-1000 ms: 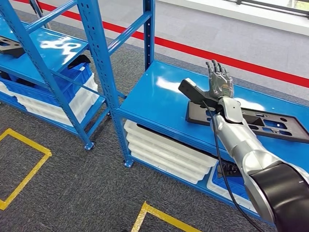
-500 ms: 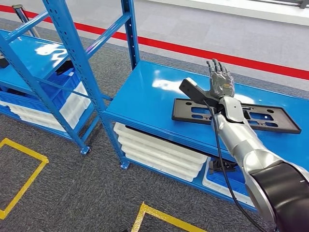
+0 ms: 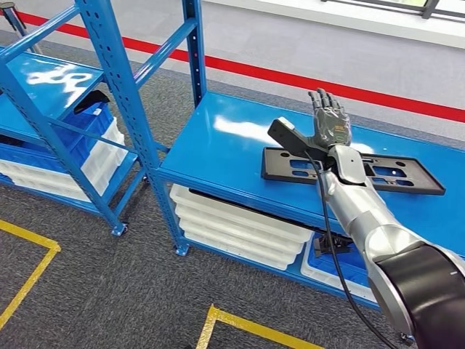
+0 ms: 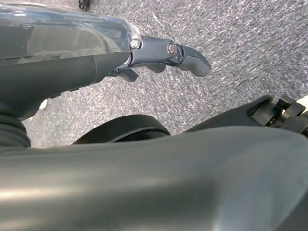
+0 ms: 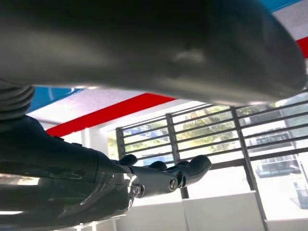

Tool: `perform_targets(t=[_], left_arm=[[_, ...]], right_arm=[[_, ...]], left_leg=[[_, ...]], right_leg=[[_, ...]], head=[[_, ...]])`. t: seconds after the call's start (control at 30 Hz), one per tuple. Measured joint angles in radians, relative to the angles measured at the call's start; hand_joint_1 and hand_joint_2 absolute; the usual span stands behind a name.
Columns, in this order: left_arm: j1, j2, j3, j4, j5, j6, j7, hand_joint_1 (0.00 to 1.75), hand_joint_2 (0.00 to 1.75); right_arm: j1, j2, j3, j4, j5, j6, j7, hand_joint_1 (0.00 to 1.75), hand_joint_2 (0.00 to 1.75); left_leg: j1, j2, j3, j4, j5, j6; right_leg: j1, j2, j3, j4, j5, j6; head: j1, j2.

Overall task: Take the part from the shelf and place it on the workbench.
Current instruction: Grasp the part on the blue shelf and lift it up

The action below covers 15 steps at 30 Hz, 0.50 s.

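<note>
Head view: right hand empty, fingers spread, above part on shelf.

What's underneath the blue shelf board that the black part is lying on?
Under the blue metal shelf board sits a stack of white plastic trays and, further right, a blue bin with a white one. The silver right arm covers only part of the bin.

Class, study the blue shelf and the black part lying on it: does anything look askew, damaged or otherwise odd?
Nothing stands out. The black part lies flat on the blue shelf, roughly along its length. The right hand is raised above it, fingers apart, holding nothing.
</note>
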Motion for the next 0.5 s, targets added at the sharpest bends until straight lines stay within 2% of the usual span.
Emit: perform_targets(t=[0.03, 0.07, 0.1, 0.13, 0.2, 0.27, 0.33, 0.37, 0.43, 0.5], left_arm=[[0.001, 0.000, 0.000, 0.000, 0.000, 0.000, 0.000, 0.00, 1.75], [0.001, 0.000, 0.000, 0.000, 0.000, 0.000, 0.000, 0.00, 1.75], [0.001, 0.000, 0.000, 0.000, 0.000, 0.000, 0.000, 0.00, 1.75], [0.001, 0.000, 0.000, 0.000, 0.000, 0.000, 0.000, 0.00, 1.75], [0.000, 0.000, 0.000, 0.000, 0.000, 0.000, 0.000, 0.00, 1.75], [0.001, 0.000, 0.000, 0.000, 0.000, 0.000, 0.000, 0.00, 1.75], [0.001, 0.000, 0.000, 0.000, 0.000, 0.001, 0.000, 0.00, 1.75], [0.001, 0.000, 0.000, 0.000, 0.000, 0.001, 0.000, 0.00, 1.75], [0.001, 0.000, 0.000, 0.000, 0.000, 0.001, 0.000, 0.00, 1.75], [0.002, 0.000, 0.000, 0.000, 0.000, 0.001, 0.000, 0.00, 1.75]], right_arm=[[0.003, 0.000, 0.000, 0.000, 0.000, 0.000, 0.000, 0.00, 0.00], [0.005, 0.000, 0.000, 0.001, 0.000, 0.000, 0.000, 0.00, 0.00], [0.005, 0.000, 0.000, 0.001, 0.000, 0.000, 0.000, 0.00, 0.00], [0.004, 0.000, 0.000, 0.000, 0.000, 0.000, 0.000, 0.00, 0.00], [0.002, 0.000, 0.000, 0.000, 0.000, 0.000, 0.000, 0.00, 0.00], [0.003, 0.001, 0.000, 0.000, -0.001, 0.000, 0.000, 0.00, 0.00], [0.003, 0.001, 0.000, 0.000, -0.001, 0.000, 0.000, 0.00, 0.00], [0.002, 0.002, 0.000, 0.000, -0.002, 0.000, -0.001, 0.00, 0.00], [0.001, 0.004, 0.000, -0.001, -0.002, 0.000, -0.001, 0.00, 0.00], [0.004, 0.006, 0.000, -0.001, -0.003, 0.000, -0.001, 0.00, 0.00]], left_leg=[[-0.001, 0.005, 0.000, 0.000, 0.000, 0.000], [-0.002, 0.010, 0.000, 0.001, -0.001, 0.000], [-0.002, 0.015, 0.001, 0.002, -0.001, 0.000], [-0.003, 0.019, 0.001, 0.004, -0.003, -0.002], [-0.009, 0.024, -0.001, 0.011, -0.007, -0.008], [-0.013, 0.030, -0.003, 0.013, -0.008, -0.013], [-0.011, 0.034, -0.002, 0.015, -0.013, -0.019], [-0.009, 0.030, -0.006, 0.027, -0.025, -0.024], [-0.004, 0.017, -0.037, 0.105, -0.077, -0.038], [0.002, 0.012, -0.093, 0.232, -0.132, -0.047]], right_leg=[[0.000, -0.001, -0.014, 0.031, -0.004, 0.001], [0.000, -0.002, -0.010, 0.024, 0.011, 0.002], [0.000, -0.006, 0.012, -0.020, 0.041, 0.002], [0.000, -0.016, 0.044, -0.088, 0.076, 0.002], [0.005, -0.041, 0.095, -0.199, 0.116, -0.004], [0.010, -0.048, 0.106, -0.226, 0.117, -0.012], [0.007, -0.039, 0.105, -0.228, 0.120, -0.023], [0.005, -0.036, 0.105, -0.229, 0.121, -0.028], [0.001, -0.030, 0.105, -0.230, 0.123, -0.036], [0.000, -0.022, 0.105, -0.230, 0.123, -0.039]], head=[[0.000, 0.000], [0.000, 0.000], [0.000, 0.000], [0.000, 0.000], [0.000, 0.000], [-0.001, 0.000], [-0.002, 0.000], [-0.002, 0.000], [-0.002, 0.000], [-0.002, 0.000]])
